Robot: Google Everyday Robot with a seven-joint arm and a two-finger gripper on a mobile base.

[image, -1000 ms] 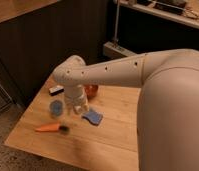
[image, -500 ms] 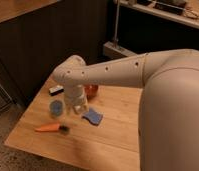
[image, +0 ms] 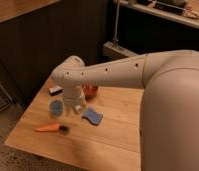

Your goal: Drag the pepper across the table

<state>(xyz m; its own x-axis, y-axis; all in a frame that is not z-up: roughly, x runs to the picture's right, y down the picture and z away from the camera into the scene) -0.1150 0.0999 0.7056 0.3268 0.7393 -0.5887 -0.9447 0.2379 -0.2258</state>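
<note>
The pepper (image: 49,128) is a slim orange vegetable with a dark stem cap at its right end. It lies flat near the front left of the light wooden table (image: 115,142). My gripper (image: 76,107) hangs from the white arm over the middle left of the table. It is behind and to the right of the pepper, apart from it, and nothing shows in it.
A flat blue sponge-like piece (image: 93,116) lies just right of the gripper. A pale blue round object (image: 56,107) stands to its left. A dark-red bowl-like object (image: 91,90) sits behind the arm. A small white and black item (image: 55,89) lies at the back left. Dark cabinets stand behind.
</note>
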